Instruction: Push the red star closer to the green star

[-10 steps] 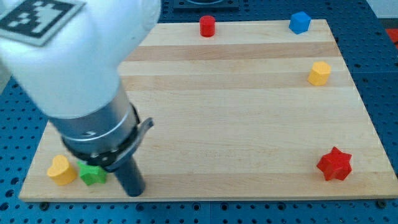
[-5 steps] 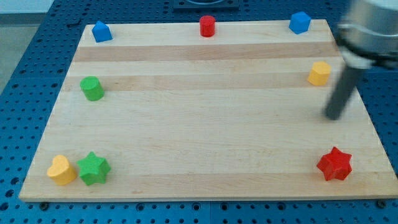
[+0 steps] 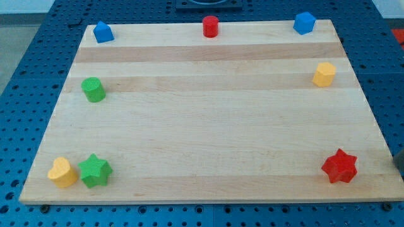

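Observation:
The red star [image 3: 339, 166] lies near the bottom right corner of the wooden board [image 3: 208, 126]. The green star [image 3: 95, 170] lies near the bottom left corner, touching a yellow heart [image 3: 62, 172] on its left. The two stars are about two thirds of the width of the board apart. Only a dark sliver of my rod shows at the view's right edge, with my tip [image 3: 399, 169] just off the board, to the right of the red star and apart from it.
A green cylinder [image 3: 93, 89] sits at the left side. A blue block [image 3: 103, 31], a red cylinder [image 3: 210, 26] and another blue block [image 3: 304, 23] line the top edge. A yellow block [image 3: 324, 74] is at the right.
The arm swept from the bottom left, over the green star, across to the right side, then down and out to the right edge beside the red star. No block has moved.

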